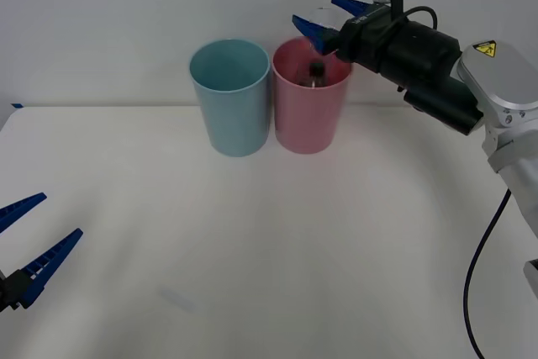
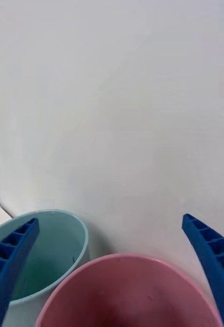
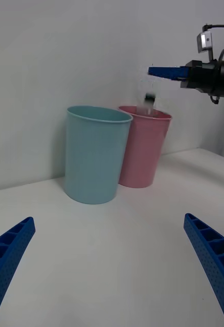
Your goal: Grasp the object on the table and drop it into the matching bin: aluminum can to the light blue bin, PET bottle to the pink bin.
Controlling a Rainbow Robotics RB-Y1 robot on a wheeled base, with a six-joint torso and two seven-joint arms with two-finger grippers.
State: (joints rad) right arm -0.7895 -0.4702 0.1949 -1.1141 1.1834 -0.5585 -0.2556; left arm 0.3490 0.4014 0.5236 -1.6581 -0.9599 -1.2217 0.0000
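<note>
- Your right gripper (image 1: 324, 18) hangs spread wide above the pink bin (image 1: 309, 115), one PET bottle (image 1: 317, 71) dropping at its rim
- Two bins near the table (image 1: 269, 241) far edge, light blue bin (image 1: 231, 111) alongside
- Your left gripper (image 1: 34, 241) spread wide, near-left corner

There are no words or numbers to read on anything here. The one sign is a small yellow warning triangle (image 1: 484, 48) with a black mark inside, and it sits on the grey part of the right arm (image 1: 496, 90); the mark is too small to make out.
</note>
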